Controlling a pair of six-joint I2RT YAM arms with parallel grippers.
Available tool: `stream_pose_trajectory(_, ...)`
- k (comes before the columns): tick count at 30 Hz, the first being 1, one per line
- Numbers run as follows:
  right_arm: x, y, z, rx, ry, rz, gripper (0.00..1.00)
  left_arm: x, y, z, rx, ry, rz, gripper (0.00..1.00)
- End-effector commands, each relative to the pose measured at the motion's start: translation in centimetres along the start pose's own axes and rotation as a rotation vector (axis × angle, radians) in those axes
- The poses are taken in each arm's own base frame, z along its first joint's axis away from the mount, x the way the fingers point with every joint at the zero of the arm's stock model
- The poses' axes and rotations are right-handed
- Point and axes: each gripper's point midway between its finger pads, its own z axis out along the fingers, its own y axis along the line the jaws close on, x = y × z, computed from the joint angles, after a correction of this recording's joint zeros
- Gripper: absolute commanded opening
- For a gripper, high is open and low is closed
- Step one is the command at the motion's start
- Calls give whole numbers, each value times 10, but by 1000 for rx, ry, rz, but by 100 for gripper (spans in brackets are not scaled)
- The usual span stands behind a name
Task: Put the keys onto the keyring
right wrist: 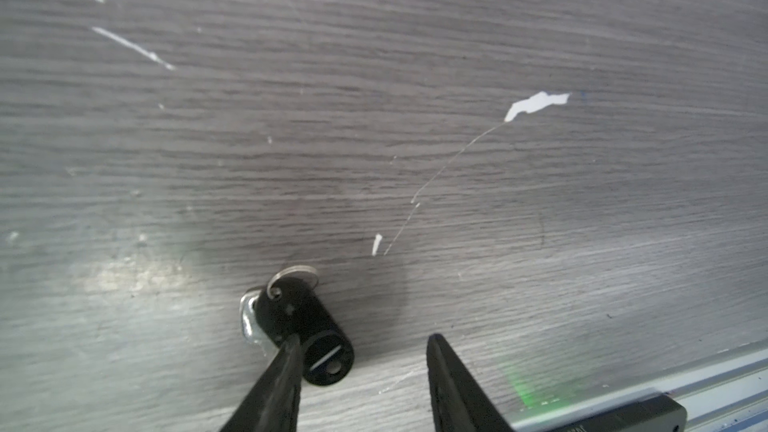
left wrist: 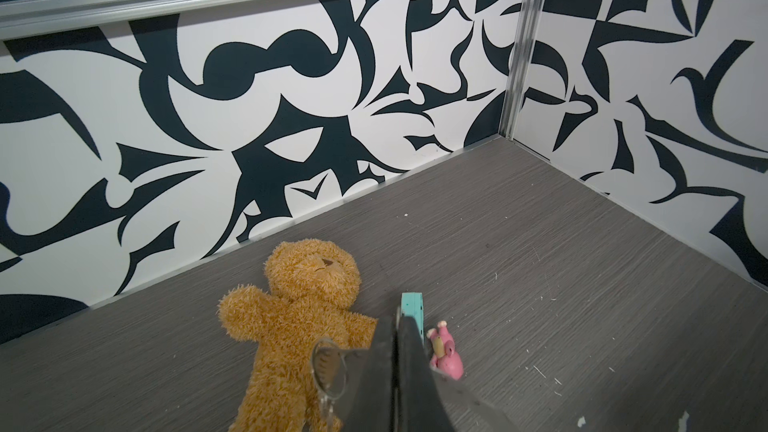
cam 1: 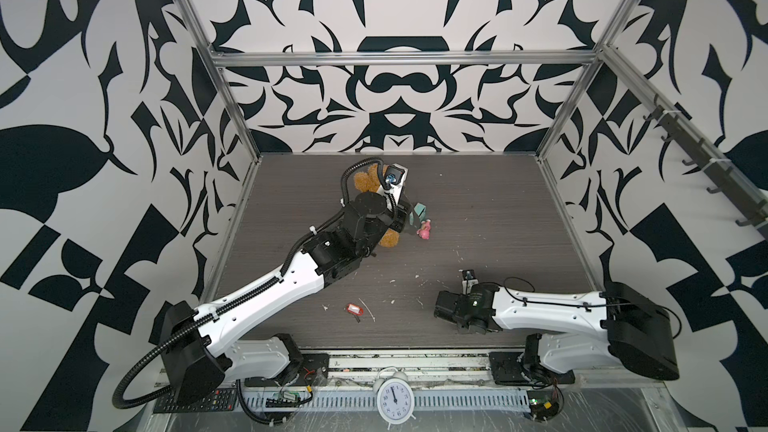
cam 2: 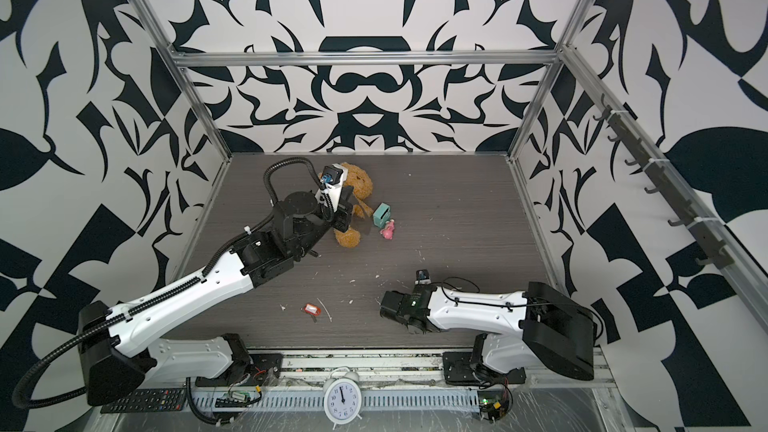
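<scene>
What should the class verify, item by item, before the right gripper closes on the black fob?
1. Right gripper jaws open: ok.
2. Black fob centred between the jaws: not ok; it lies off to one side, with one finger overlapping it.
3. Fob lying on the table, nothing crowding it: ok.
4. Left gripper shut on the keyring: ok; the ring juts out beside the closed fingers.
5. Red tag out of both arms' way: ok; it lies alone on the table.
6. Keyring spread open for threading: cannot tell.
</scene>
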Motion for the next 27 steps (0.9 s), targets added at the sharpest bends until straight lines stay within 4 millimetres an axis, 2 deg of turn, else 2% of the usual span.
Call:
stream_pose_trajectory(1, -1, -14, 2, 20, 3, 34, 50, -18, 5, -6, -8, -63, -18, 0)
stream_pose_trajectory(5, -7, -11, -3, -51, -18, 58, 50, -17, 5, -6, -9, -63, -19, 0)
stream_pose_trajectory(10, -28, 0, -28, -183, -113, 107, 49, -17, 6, -5, -18, -64, -17, 0)
stream_pose_trajectory(13, -37, 10, -38, -267, -154, 166, 43, -17, 7, -4, -26, -63, -12, 0)
stream_pose_trajectory(17, -35, 27, -36, -353, -145, 167, 42, -16, 9, -3, -41, -60, -7, 0)
stream_pose_trajectory(18, -31, 31, -35, -371, -125, 149, 39, -17, 10, -3, -48, -61, -6, 0)
stream_pose_trajectory(22, -16, 42, -28, -421, -62, 118, 12, -18, 13, -5, -63, -70, -3, 0)
stream_pose_trajectory(24, -4, 50, -25, -461, -9, 106, 4, -18, 14, -5, -67, -70, -1, 0)
stream_pose_trajectory(27, 7, 60, -20, -493, 36, 88, 0, -18, 14, -5, -68, -71, -2, 0)
